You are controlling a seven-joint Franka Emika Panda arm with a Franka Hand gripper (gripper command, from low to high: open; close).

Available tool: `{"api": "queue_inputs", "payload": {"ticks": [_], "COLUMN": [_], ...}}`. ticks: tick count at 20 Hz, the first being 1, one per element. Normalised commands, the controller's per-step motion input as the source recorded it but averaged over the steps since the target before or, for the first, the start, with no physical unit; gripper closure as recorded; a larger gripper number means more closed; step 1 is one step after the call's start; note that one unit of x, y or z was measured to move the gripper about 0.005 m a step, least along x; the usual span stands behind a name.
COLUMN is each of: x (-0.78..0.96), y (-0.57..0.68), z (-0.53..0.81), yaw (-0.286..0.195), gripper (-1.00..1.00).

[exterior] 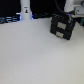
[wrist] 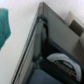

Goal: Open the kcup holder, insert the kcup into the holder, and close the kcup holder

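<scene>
One kcup holder (exterior: 62,26) directly beneath the fingers (exterior: 69,15); finger spread impossible to tell.

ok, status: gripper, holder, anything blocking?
Gripper out of sight, above the black boxy kcup holder. Wrist view: holder close-up, a pod visible inside. White bottle-like object stands apart. Nothing seen blocking.

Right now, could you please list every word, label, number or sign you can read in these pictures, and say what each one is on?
None can be read.
White bottle-like object: a dark mark on its front, too blurred to read.
Kcup holder: lighter marks on its two fronts, with no legible text.
Wrist view: no text is visible.
</scene>
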Motion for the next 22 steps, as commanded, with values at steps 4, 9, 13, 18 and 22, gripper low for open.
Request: {"api": "queue_inputs", "payload": {"ticks": [4, 9, 13, 18, 22], "x": [-0.01, -0.09, -0.04, -0.04, -0.23], "y": [0.53, -0.07, -0.15, -0.08, 0.03], "z": [0.01, -0.07, -0.07, -0.08, -0.07], "yaw": [0.100, -0.032, -0.109, -0.052, -0.022], "gripper": [-1.00, -1.00, -1.00, -1.00, -1.00]}}
